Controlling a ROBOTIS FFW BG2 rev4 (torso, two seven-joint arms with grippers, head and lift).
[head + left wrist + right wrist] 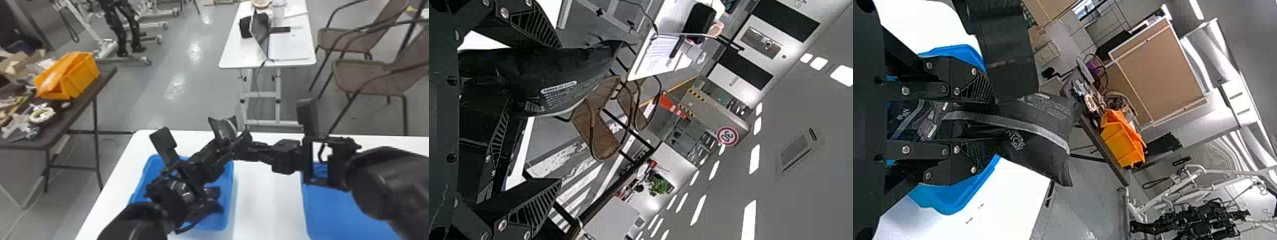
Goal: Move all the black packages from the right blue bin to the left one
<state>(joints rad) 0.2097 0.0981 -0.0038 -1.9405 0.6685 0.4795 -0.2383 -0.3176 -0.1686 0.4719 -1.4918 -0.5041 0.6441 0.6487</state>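
You have two arms over one white surface [267,204], with two blue bins on it. Your right hand [243,143] pinches one black package [224,129] between its two fingers. That package sticks up above the far edge of the left bin [230,204], between your two arms. Your left hand [220,154] is right next to it, with its two fingers spread wide. You cannot tell if the left hand touches the package.

More black packages [212,192] lie in the left bin, but your left arm hides part of them, so you cannot count them all. Your right arm crosses over the right bin [338,213], and you see bare blue on the part that shows.

The head view shows you both bins at once. The left wrist view shows you the package reaching in between the spread fingers, and far off one red-and-white barrier arm [672,105], one round sign [728,135] and one green plant [659,185]. The right wrist view shows you the pinch up close, with a pale stripe along the package. One orange bin [1123,142] sits on a dark table [1107,154] there, and the head view has it too.
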